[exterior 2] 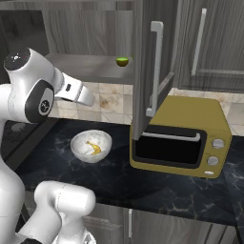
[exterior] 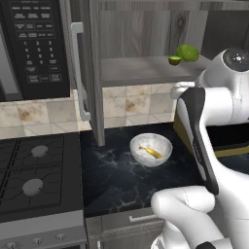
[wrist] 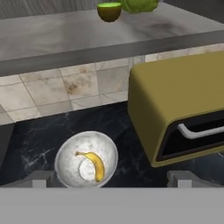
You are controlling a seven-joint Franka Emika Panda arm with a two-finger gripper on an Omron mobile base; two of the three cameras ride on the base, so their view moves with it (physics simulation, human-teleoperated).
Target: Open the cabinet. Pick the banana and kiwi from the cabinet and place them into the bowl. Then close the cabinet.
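The cabinet stands open, its left door (exterior: pixel 95 73) and right door (exterior 2: pixel 145 71) swung out, and its grey shelf (wrist: pixel 65 39) is bare at the near side. The kiwi (wrist: pixel 109 11) (exterior: pixel 174 60) (exterior 2: pixel 122 61) sits on the shelf toward the back, next to a larger green lumpy fruit (wrist: pixel 139 5). On the black counter below stands the white bowl (wrist: pixel 68 162) (exterior: pixel 138 143) (exterior 2: pixel 78 143), and the banana (wrist: pixel 95 165) (exterior: pixel 151 152) (exterior 2: pixel 94 148) lies inside it. My gripper (wrist: pixel 111 180) hangs above the bowl, open, with nothing between its wide-set fingertips (wrist: pixel 41 179).
A yellow toaster oven (wrist: pixel 179 109) (exterior 2: pixel 183 136) stands on the counter right of the bowl, partly under the right door. A black microwave (exterior: pixel 34 46) hangs left of the cabinet above the stove (exterior: pixel 34 170). A drawer front (exterior: pixel 141 219) lies below the counter edge.
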